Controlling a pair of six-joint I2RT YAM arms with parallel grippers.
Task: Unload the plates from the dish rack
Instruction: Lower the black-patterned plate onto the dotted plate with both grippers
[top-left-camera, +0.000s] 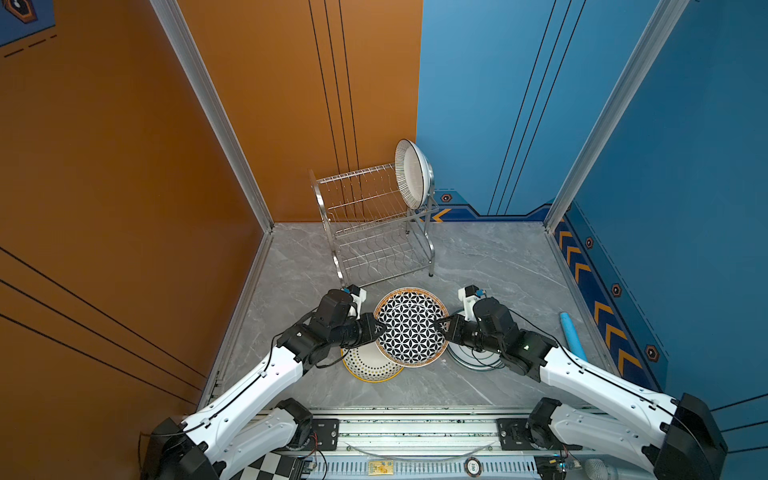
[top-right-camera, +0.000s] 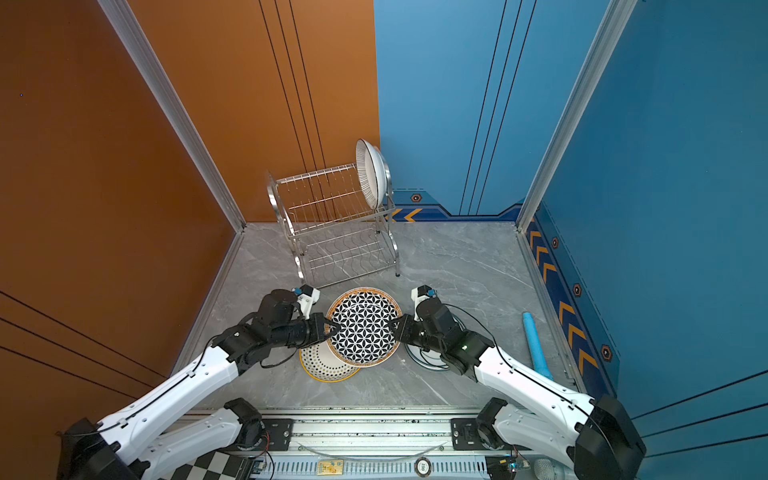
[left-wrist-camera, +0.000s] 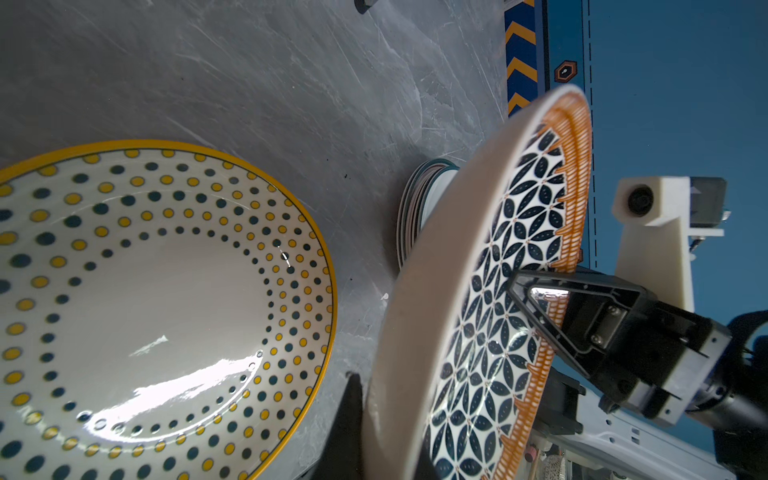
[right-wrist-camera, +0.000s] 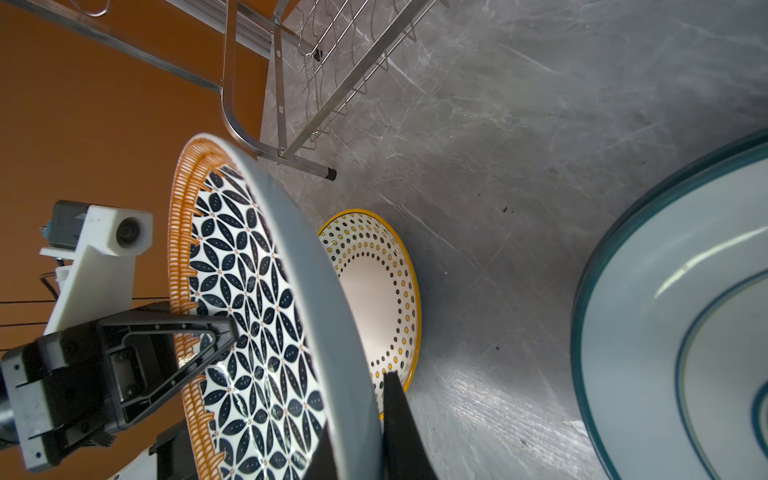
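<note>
A plate with a black clover pattern and orange rim (top-left-camera: 411, 328) (top-right-camera: 363, 328) hangs tilted over the table, between both arms. My left gripper (top-left-camera: 380, 328) (left-wrist-camera: 386, 436) is shut on its left rim. My right gripper (top-left-camera: 438, 324) (right-wrist-camera: 361, 440) has its jaws on either side of the right rim. The dish rack (top-left-camera: 374, 232) (top-right-camera: 332, 232) stands behind, with one striped plate (top-left-camera: 411, 174) upright at its upper right end. A dotted, yellow-rimmed plate (top-left-camera: 365, 365) (left-wrist-camera: 145, 311) lies on the table, partly under the held plate. A stack of teal-rimmed plates (right-wrist-camera: 665, 311) (top-left-camera: 465, 357) lies under my right arm.
A blue cylinder (top-left-camera: 572, 336) lies by the right wall. Orange and blue walls close in the grey marble table (top-left-camera: 478, 266) on three sides. The rack's front legs stand just behind the held plate.
</note>
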